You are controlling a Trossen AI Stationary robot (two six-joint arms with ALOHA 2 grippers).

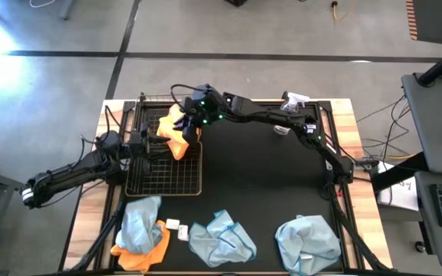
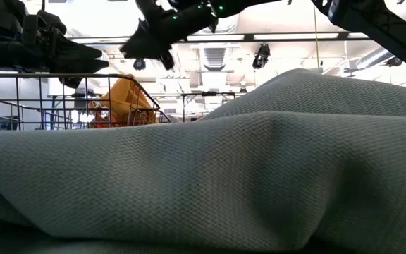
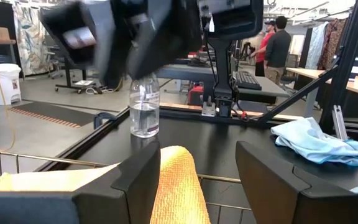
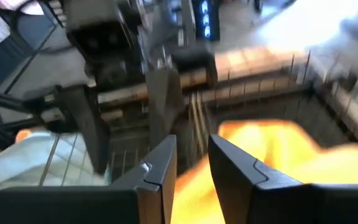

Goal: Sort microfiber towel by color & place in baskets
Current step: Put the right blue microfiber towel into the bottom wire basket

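Overhead, the right gripper reaches across, slightly parted above the orange towel.

The left arm reaches in from the tabletop's left edge, lying low and nearly straight, its wrist level and pointing toward the middle. The left tool sits near that left side, its two dark fingers spread wide with clear space between them. The right arm comes from the tabletop's right edge, bends at the elbow near the far side and stretches across toward the left, wrist tipped downward, green lights showing on it. The right tool hangs above the far-left part of the tabletop, just beyond the left tool, its fingers set a narrow gap apart.
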